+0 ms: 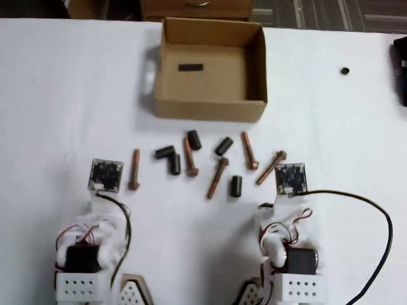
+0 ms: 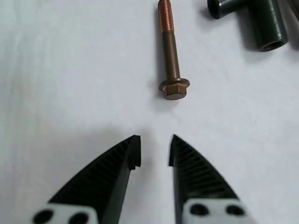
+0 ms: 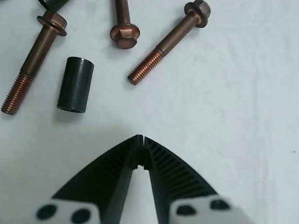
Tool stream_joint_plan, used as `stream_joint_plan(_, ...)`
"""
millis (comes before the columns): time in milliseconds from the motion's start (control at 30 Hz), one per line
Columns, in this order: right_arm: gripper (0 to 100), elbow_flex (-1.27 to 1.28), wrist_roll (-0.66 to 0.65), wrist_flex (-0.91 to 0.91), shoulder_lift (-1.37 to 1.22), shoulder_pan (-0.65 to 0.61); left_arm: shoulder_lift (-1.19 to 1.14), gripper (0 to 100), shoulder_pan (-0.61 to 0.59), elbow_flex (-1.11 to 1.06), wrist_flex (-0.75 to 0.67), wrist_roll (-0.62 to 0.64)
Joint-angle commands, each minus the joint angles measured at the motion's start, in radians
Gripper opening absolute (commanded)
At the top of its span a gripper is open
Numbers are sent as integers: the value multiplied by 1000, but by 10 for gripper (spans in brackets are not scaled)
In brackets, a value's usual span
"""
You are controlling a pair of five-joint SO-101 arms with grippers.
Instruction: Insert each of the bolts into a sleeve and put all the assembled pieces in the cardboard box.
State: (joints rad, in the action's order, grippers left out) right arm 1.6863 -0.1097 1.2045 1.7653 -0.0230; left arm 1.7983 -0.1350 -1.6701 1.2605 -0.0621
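Several copper bolts [image 1: 217, 178] and several black sleeves [image 1: 223, 146] lie scattered on the white table in front of the cardboard box [image 1: 210, 105]. A black piece [image 1: 191, 67] lies inside the box. My left gripper [image 2: 155, 151] is open a little and holds nothing; the leftmost bolt [image 2: 170, 51] lies just ahead of it, head toward the tips. Two sleeves [image 2: 268, 23] lie further off beside that bolt. My right gripper [image 3: 141, 140] is shut and empty, just short of a sleeve [image 3: 75, 84] and a bolt [image 3: 170, 42].
Both arms rest at the table's near edge, the left arm [image 1: 82, 254] and the right arm [image 1: 289, 254], with a black cable [image 1: 375, 210] looping to the right. A small black object [image 1: 344, 70] lies far right, beside a dark item [image 1: 399, 63] at the edge.
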Motion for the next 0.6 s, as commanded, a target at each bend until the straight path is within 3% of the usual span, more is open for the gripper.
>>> stream_joint_plan(0, 19, 8, 5, 7, 16, 8, 23, 22, -3, -24, -15, -3)
stream_joint_plan(567, 19, 8, 8, 7, 16, 5, 23, 22, -5, 36, -37, -3)
